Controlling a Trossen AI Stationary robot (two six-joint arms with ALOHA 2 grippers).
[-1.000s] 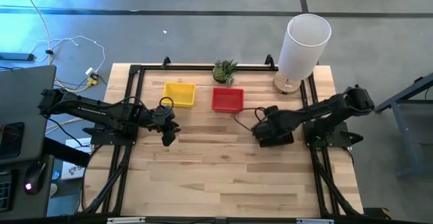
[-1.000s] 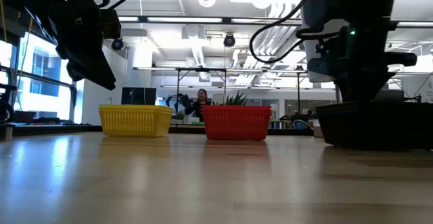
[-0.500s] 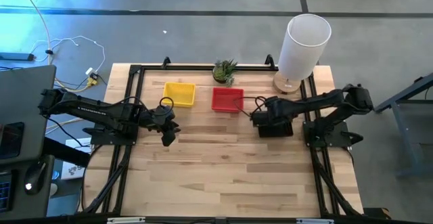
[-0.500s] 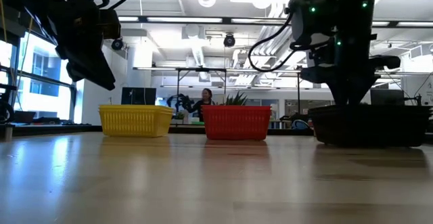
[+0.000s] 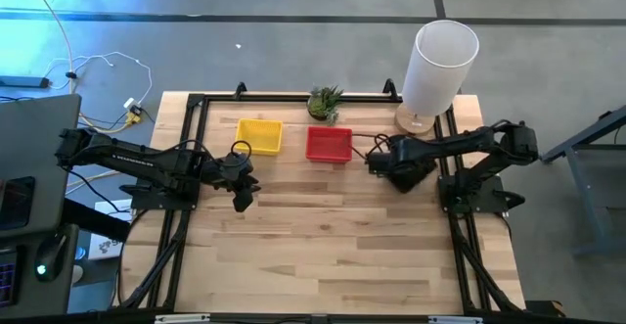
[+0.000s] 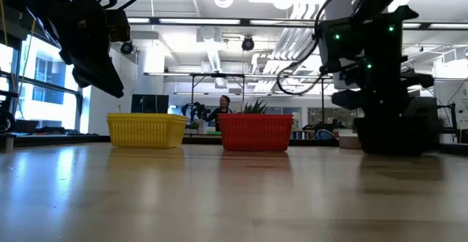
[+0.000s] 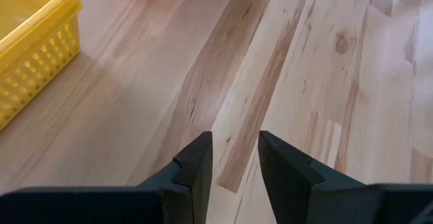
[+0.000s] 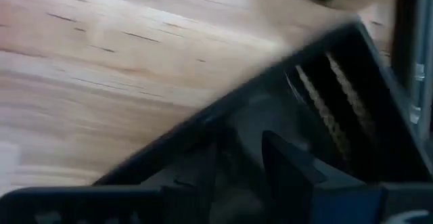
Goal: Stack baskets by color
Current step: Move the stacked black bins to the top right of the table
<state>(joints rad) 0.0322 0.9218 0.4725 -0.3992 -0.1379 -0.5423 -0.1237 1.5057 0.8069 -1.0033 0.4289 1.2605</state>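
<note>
Three groups of plastic mesh baskets sit near the far edge of the wooden surface (image 5: pixel 323 246): yellow basket (image 5: pixel 259 135), red basket (image 5: pixel 329 144), and black basket (image 5: pixel 413 167) beside it. The right pincer (image 5: pixel 383 158) is inside the black basket, fingers apart. The left pincer (image 5: pixel 243 199) hovers nearer, fingers apart, holding nothing.

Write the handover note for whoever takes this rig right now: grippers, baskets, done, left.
Left gripper: open, empty, hanging above bare table in front of the yellow plastic mesh basket.
Right gripper: its fingers are apart inside the black plastic mesh basket, which is right of the red plastic mesh basket.
Yellow and red sit side by side near the table's far edge; whether each is a single basket or a stack cannot be told.
Done: colours are kept apart.
Left: finish placing the black basket and draw the gripper away.
</note>
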